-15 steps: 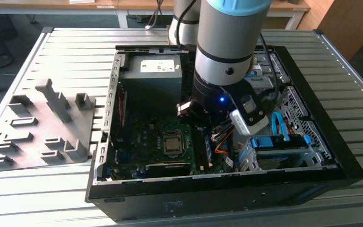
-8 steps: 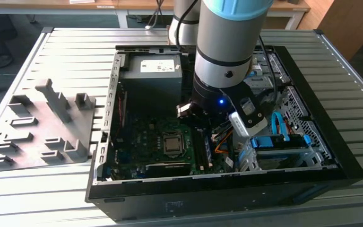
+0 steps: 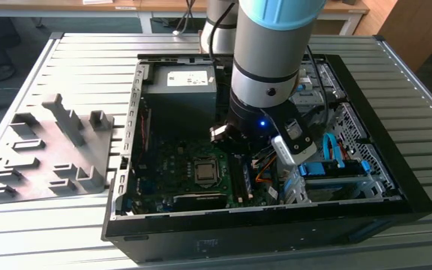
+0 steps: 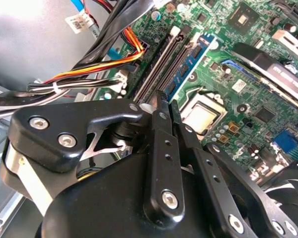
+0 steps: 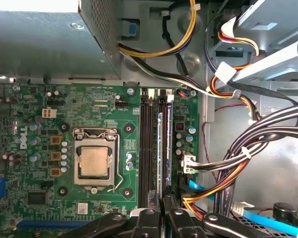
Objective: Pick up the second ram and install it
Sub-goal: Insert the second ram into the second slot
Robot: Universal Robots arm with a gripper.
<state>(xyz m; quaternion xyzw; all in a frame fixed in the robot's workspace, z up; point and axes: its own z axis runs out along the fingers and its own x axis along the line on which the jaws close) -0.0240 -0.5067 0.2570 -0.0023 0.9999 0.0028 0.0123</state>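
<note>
Gripper (image 5: 162,210) pinched nearly closed on the ram stick (image 5: 161,148), standing in its slot at 3 o'clock from the processor (image 5: 94,162).

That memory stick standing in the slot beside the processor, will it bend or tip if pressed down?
The ram is a thin board standing on edge in its slot, so it probably stays stiff lengthwise yet could tilt if pressed off-centre. The gripper sits around the middle of it. Its exposed chips look fragile.

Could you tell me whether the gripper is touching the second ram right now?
Touching: in the second wrist view the gripper fingertips close on the second ram's middle in its slot.
</note>
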